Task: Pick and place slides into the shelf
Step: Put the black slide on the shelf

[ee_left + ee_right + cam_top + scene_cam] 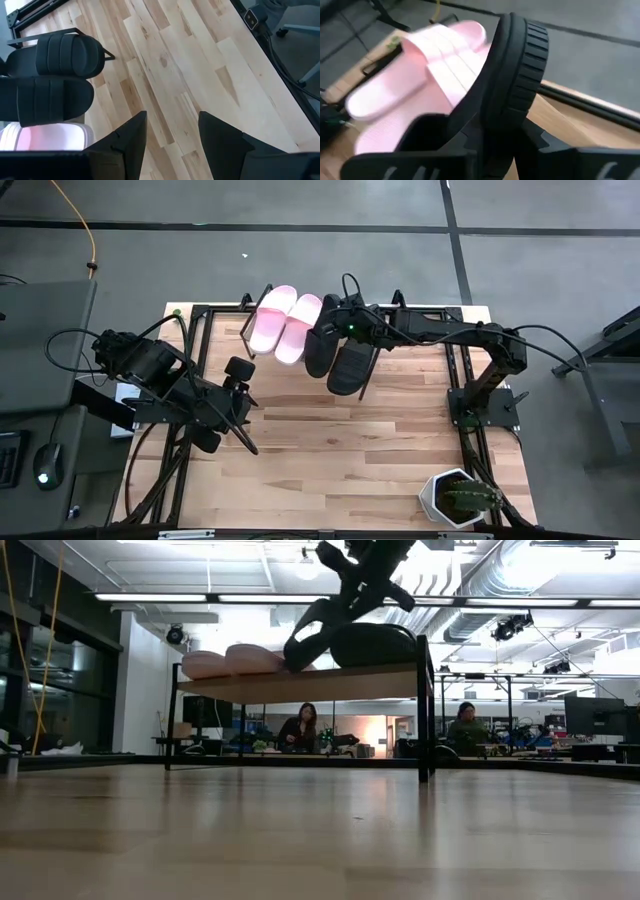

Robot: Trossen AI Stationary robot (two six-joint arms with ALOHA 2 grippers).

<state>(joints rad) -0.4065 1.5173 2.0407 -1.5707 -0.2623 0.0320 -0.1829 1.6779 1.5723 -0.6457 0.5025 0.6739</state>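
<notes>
The shelf (330,683) stands at the table's far edge, a slanted light board on a black frame. Two pink slides (283,323) lie side by side on its left part. One black slide (352,362) lies on its right part. Between them is the second black slide (320,345), and my right gripper (338,315) is shut on it, reaching in from the right. My left gripper (172,130) hovers open over bare table left of centre, near side of the shelf, touching nothing. My right gripper pinches the black slide at its far end, by the heel, one finger (462,155) on each side of it. It comes from above, slanting down. The slide is tilted: held end raised (335,605), near end (298,652) down on the shelf beside the pink slides.
A potted plant in a white pot (455,498) stands at the table's near right corner. Black frame rails (465,395) run along both table sides. The middle and near parts of the wooden tabletop (330,450) are bare. People sit in the room beyond (300,730).
</notes>
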